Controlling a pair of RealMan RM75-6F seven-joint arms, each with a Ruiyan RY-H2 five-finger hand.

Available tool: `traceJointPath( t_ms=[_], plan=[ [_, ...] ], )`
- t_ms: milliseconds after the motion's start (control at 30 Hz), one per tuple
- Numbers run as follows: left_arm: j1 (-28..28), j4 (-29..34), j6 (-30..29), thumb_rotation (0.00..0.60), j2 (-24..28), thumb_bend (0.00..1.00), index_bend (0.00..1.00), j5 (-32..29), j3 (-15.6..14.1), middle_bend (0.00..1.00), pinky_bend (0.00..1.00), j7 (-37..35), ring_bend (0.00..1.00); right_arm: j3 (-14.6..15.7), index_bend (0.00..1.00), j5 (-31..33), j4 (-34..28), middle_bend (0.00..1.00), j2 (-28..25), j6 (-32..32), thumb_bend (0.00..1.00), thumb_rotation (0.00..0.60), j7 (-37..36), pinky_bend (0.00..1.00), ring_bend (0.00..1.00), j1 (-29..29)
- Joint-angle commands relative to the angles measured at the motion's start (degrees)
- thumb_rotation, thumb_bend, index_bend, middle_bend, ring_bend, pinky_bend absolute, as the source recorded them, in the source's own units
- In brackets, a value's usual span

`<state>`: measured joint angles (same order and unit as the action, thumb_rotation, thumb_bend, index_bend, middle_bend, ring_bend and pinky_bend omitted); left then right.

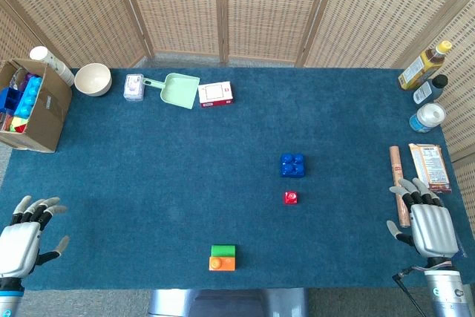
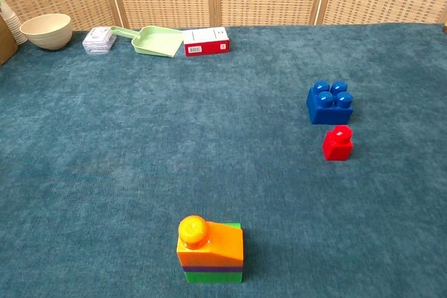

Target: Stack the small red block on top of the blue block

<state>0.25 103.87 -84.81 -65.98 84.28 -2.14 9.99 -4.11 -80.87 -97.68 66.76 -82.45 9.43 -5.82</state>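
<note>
Small red block sits on the blue carpeted table, right of centre, single stud up. Blue block lies just beside it at 12 o'clock, four studs up; a narrow strip of carpet shows between them in the chest view, so not touching. Nothing rests on the blue block.

Left hand at the table's 8 o'clock corner, palm down, fingers apart, holding nothing. Right hand at the 4 o'clock corner, fingers spread, holding nothing; its fingertips are near or over the lower end of a tan stick, contact cannot be told. Both hands well apart from the two blocks. Neither hand shows in the chest view.

Near edge, about 6 o'clock: an orange block stacked on a green block, with a purple band between them, yellow stud on top.

Far edge, 11 o'clock: cream bowl, small clear box, pale green dustpan, red-and-white carton. At 10 o'clock: open cardboard box of coloured items. At 2 o'clock: bottles. At 3 o'clock: snack packet beside the tan stick.
</note>
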Motion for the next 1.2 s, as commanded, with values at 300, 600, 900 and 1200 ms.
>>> traceJointPath(
  t_ms=[300, 600, 900, 1200],
  plan=[
    [0.1, 0.1, -0.8, 0.6, 0.0, 0.37, 0.31, 1.0, 0.1, 0.22, 0.0, -0.2, 0.18, 0.2, 0.29, -1.3, -0.6, 0.23, -0.8, 1.2, 0.24, 0.6, -1.6, 0.28, 0.19, -0.7],
    [0.8, -0.6, -3.5, 0.6, 0.5, 0.37, 0.36, 3.5, 0.4, 0.24, 0.03, -1.5, 0.19, 0.9, 0.26, -5.1, -4.1, 0.23, -3.2, 6.4, 0.24, 0.6, -5.6, 0.3, 0.21, -4.3],
    [0.9, -1.5, -4.8, 0.6, 1.0, 0.37, 0.39, 4.6, 1.0, 0.26, 0.04, -3.7, 0.19, 0.2, 0.26, -5.0, -7.4, 0.23, -1.5, 14.2, 0.24, 0.6, -1.4, 0.3, 0.21, -10.1],
    [-0.1, -2.1, -3.1, 0.6, 0.7, 0.37, 0.39, 3.7, 1.5, 0.26, 0.03, -3.8, 0.2, -1.8, 0.29, 0.2, -8.1, 0.23, 4.7, 23.0, 0.24, 0.6, 6.7, 0.3, 0.21, -17.3]
  ],
)
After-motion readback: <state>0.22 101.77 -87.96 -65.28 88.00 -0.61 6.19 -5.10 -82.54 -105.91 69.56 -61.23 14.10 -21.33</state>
